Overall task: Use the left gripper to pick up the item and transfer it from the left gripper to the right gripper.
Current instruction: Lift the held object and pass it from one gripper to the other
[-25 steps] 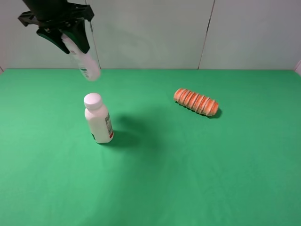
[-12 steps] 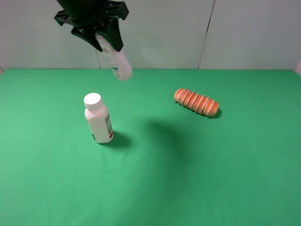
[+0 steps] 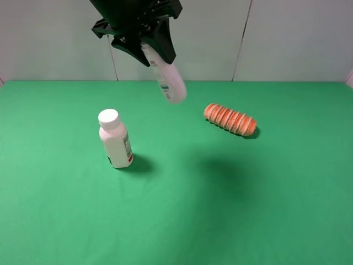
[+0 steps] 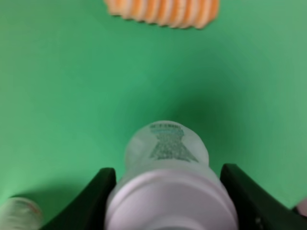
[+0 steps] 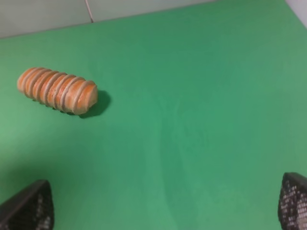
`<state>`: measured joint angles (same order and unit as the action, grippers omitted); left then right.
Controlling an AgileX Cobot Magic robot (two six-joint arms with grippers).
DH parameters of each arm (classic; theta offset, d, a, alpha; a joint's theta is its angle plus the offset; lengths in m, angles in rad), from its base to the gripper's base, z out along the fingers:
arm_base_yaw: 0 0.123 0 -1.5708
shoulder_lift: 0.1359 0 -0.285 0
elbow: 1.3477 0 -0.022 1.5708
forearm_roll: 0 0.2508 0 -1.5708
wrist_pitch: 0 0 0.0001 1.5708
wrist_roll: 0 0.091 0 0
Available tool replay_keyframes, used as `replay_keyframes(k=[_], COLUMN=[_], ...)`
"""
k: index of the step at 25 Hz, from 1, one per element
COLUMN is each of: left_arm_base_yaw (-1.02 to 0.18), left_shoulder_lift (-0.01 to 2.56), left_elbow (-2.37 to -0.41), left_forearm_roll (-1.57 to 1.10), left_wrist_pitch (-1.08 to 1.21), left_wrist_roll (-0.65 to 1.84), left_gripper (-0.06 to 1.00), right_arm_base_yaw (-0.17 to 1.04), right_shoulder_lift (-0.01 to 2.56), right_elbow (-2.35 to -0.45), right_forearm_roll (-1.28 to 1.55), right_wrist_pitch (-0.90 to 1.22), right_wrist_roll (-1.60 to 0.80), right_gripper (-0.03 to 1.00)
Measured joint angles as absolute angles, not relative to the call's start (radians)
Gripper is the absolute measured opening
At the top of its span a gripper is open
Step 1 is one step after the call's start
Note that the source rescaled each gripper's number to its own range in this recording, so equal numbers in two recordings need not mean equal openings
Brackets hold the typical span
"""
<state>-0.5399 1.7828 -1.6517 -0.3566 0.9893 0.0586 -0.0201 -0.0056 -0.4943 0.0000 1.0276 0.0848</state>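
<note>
The left gripper (image 3: 156, 59), seen closest in its own wrist view, is closed on the item (image 4: 168, 158): its two black angular fingers (image 4: 96, 201) are pressed against opposite sides of the upper body of the slim white plastic bottle, and the cap end is hidden between them. The item is held clear of the table (image 3: 220, 221), tilted, with its rounded base pointing down and towards the ridged bread roll (image 3: 230, 120); small teal print is visible on its smooth wall. In the exterior high view the item (image 3: 170, 83) is seen in the air between the stout white bottle (image 3: 116, 144) and the roll, touching neither. The right gripper (image 5: 161, 203) is spread wide, its textured black pads (image 5: 29, 206) lying at opposite edges of its wrist view, and nothing is held between them. The table is covered with matt green cloth. The stout bottle stands upright under a wide white cap. The orange roll lies on its side. Pale wall panels (image 3: 287, 38) close the far side.
</note>
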Motion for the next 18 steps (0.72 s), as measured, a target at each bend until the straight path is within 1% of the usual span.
replay_keyframes(k=[6,18], left_arm_base_yaw=[-0.547,-0.624], left_shoulder_lift=[1.808,1.919], left_elbow=[-1.65,-1.644], left_forearm_roll=[-0.527,-0.763], left_wrist_pitch=[0.989,0.986], left_wrist_roll=[0.111,0.218], left_gripper=[0.0,0.0], right_arm_base_yaw=[-0.02,-0.02], right_shoulder_lift=[-0.006,-0.006], right_elbow=[-0.494,-0.494], right_forearm_roll=[0.0,0.013], right_wrist_pitch=[1.028,1.028], right_wrist_roll=[0.085,0.085], right_gripper=[1.0,1.0])
